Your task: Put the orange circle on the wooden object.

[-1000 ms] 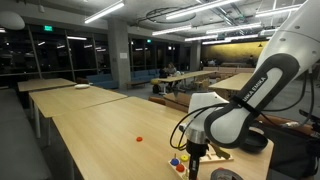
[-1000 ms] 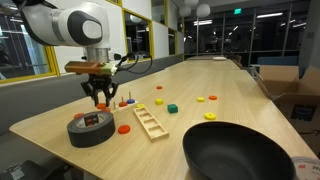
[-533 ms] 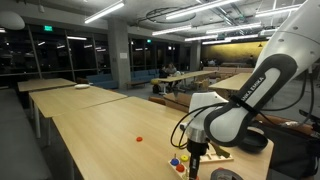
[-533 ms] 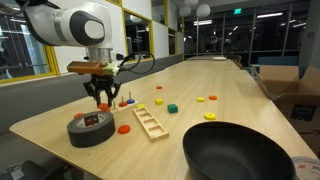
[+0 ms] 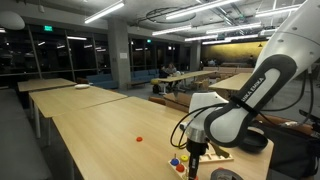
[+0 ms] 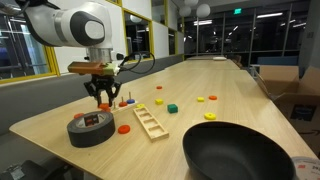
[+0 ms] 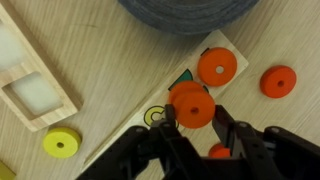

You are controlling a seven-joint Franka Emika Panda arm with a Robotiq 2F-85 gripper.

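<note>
While I hang low over the bench, just behind the grey tape roll, the wrist view tells me what I need. The orange circle sits between my fingertips, jaws clenched on it, one pad on each side of its rim. It looks a touch bigger than its neighbours, so I judge it lifted clear rather than resting.

Right under it lies a pale panel with drawn shapes, and on that panel sits the other orange piece, which is not mine. A third orange disc lies on the bare bench beyond, and a yellow disc off the other way.

The wooden object, that ladder-like board with its row of recesses, is off at the side of the wrist view, apart from my load. In an exterior view the wooden object lies flat on the bench beside me, near the roll but not touching it.

Now, handling. This piece is tiny, thin and stiff, surely feather-light, so weight is no worry; slip is. The face looks smooth, the rim is narrow, and my pads catch only a sliver of it. Across the widest part of the rim is the right hold, and that seems to be what I have. An off-centre squeeze could squirt it out sideways. It needs no great force. On the board it should go down flat, or it may skid or roll.
</note>
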